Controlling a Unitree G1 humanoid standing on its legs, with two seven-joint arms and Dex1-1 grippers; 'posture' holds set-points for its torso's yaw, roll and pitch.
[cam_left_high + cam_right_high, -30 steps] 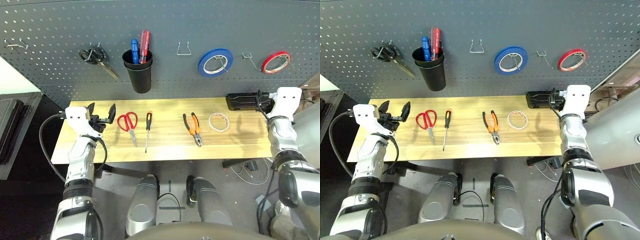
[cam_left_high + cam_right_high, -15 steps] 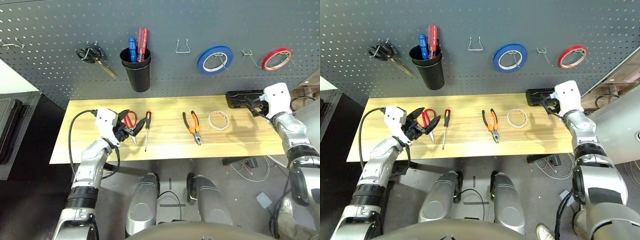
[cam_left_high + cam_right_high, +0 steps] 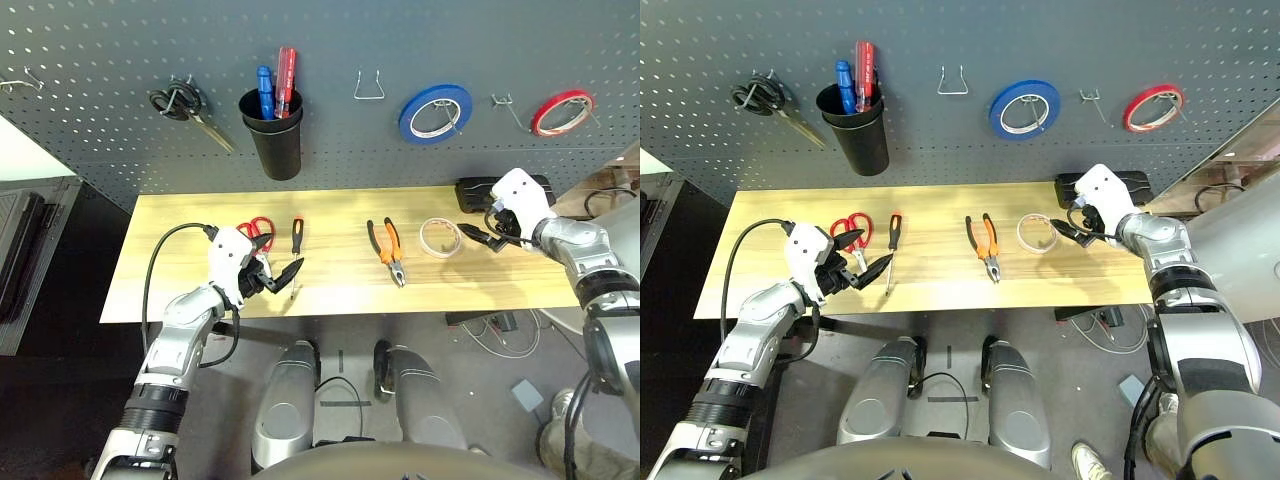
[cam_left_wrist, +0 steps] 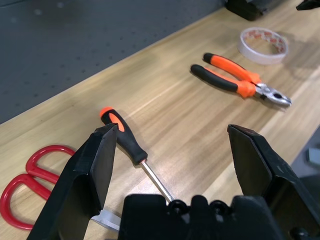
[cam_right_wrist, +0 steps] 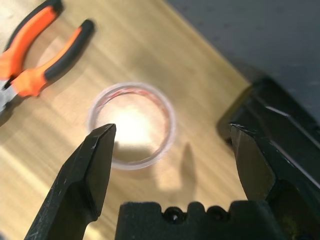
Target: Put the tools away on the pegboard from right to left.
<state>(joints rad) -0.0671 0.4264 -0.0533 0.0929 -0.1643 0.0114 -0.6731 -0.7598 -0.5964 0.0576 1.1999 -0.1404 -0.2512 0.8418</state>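
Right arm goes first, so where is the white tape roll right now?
In the left eye view, the white tape roll lies flat on the table's right part, between the pliers and the open right gripper.

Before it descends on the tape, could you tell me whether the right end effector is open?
Open: the right end effector has its fingers spread wide, with the white tape roll lying flat on the table to their left.

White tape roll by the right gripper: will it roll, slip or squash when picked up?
The white tape roll lies flat on the table, so it shouldn't roll. It looks thin and hollow, probably light, possibly flexing if squeezed. The open right gripper may nudge it sliding.
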